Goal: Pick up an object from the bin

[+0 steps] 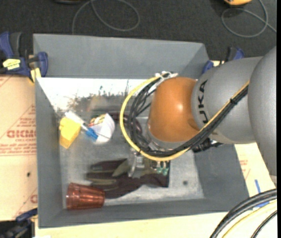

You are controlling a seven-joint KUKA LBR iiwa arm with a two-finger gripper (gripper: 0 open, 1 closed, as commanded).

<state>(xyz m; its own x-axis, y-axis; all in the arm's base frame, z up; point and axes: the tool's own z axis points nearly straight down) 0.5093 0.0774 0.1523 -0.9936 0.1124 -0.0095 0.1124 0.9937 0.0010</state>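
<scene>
Overhead light glares off the grey bin [61, 90].

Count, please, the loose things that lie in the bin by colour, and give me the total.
Yellow: 1, the block
White: 2, the rounded thing with red marks and the brush-like thing with blue on it
Dark: 1, the glove
Red-brown: 1, the cup lying on its side
Total: 5 in sight

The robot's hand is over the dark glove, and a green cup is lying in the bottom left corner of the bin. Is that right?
Not quite. The cup is reddish-brown, not green. The camera view shows it lying on its side in the bottom left corner of the bin, and the gripper is over the dark glove.
</scene>
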